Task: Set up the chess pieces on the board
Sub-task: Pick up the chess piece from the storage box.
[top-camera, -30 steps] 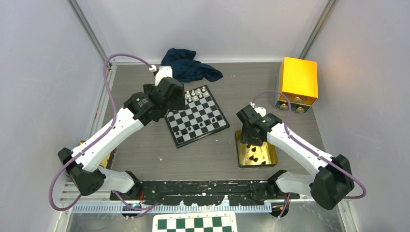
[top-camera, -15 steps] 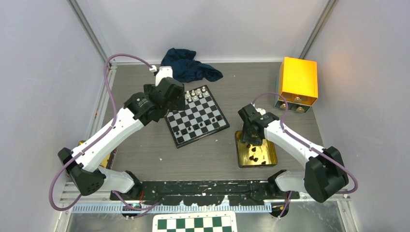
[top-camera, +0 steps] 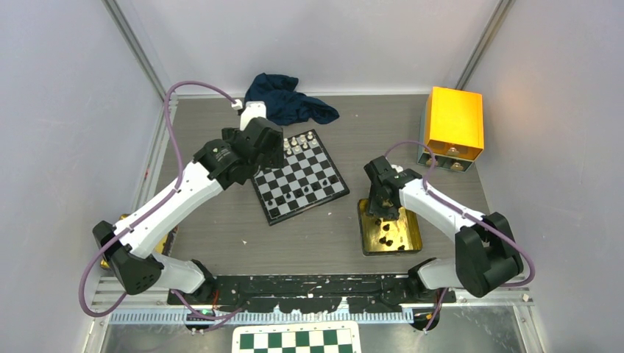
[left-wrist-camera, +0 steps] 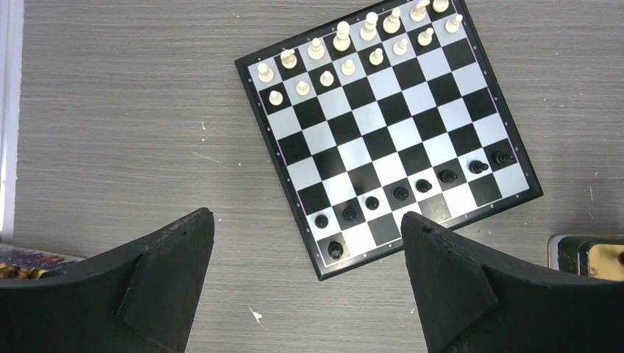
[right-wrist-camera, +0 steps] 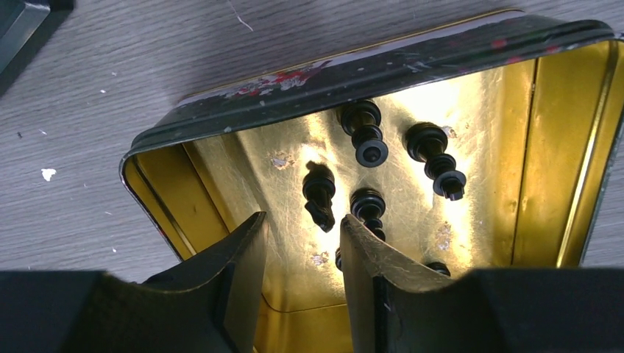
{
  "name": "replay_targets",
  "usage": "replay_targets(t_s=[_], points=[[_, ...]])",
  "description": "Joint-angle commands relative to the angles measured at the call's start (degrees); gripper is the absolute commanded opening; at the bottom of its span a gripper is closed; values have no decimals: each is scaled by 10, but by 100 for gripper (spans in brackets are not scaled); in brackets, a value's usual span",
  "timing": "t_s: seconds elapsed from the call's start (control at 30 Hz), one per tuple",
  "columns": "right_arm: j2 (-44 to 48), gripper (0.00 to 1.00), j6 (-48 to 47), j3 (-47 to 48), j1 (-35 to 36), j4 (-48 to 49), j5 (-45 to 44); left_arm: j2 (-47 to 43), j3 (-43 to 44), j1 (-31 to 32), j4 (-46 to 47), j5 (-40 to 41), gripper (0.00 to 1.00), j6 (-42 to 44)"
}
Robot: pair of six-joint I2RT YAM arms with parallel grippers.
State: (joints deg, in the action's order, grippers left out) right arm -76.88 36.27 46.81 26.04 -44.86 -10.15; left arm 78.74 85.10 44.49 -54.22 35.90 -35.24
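1. The bench (top-camera: 221,220) carries everything. The board (top-camera: 300,176) lies turned at an angle near its middle, toward the far edge. A gold tin (top-camera: 365,235) sits to the board's right, nearer the front edge.
2. On the board, the white pieces (left-wrist-camera: 346,51) fill the two rows along the far edge. The black pawns (left-wrist-camera: 401,193) line the second row from the near edge. One black piece (left-wrist-camera: 335,250) stands at that edge's left corner, and the rest of the back row is bare.
3. My left gripper (left-wrist-camera: 307,217) hangs above the board's left side, fingers spread wide and holding nothing.
4. My right gripper (right-wrist-camera: 302,220) is down inside the tin by its left wall. Its fingers are parted and empty.
5. Several loose black pieces lie on their sides on the tin floor. One of them (right-wrist-camera: 320,195) lies just beyond my right fingertips, in line with the gap.
6. I judge the step to be fetching the next black back-row piece. Next I should ease forward around that one, close on it, lift it clear of the tin rim and carry it to the bare row.
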Motion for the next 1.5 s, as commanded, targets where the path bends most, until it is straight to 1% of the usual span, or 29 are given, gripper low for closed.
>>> replay_targets(t_s=[0.0,0.3,0.63,0.73,0.9,0.97,1.0,1.07,1.2,1.47], points=[[-7,46,-14,-2,-8,24,10,4,12,-4,23,7,98,11],[-19,43,-17,-10,-15,31,23,14,20,-8,22,4,98,14],[-11,39,-13,-14,-16,19,25,23,23,-12,24,0,98,17],[-9,36,-12,-14,-16,16,22,23,23,-12,25,0,98,16],[-13,29,-11,-13,-16,15,21,23,21,-13,25,-2,98,17],[-14,23,-11,-14,-16,15,21,22,20,-14,25,-3,98,17],[-13,18,-10,-12,-15,13,20,22,20,-14,25,-2,98,17],[-9,10,-9,-12,-15,11,17,21,18,-15,25,-2,98,17],[-6,1,-9,-7,-16,5,13,19,16,-17,25,-2,98,18],[21,1,-13,19,-16,-29,-2,13,15,-18,25,5,98,23]])
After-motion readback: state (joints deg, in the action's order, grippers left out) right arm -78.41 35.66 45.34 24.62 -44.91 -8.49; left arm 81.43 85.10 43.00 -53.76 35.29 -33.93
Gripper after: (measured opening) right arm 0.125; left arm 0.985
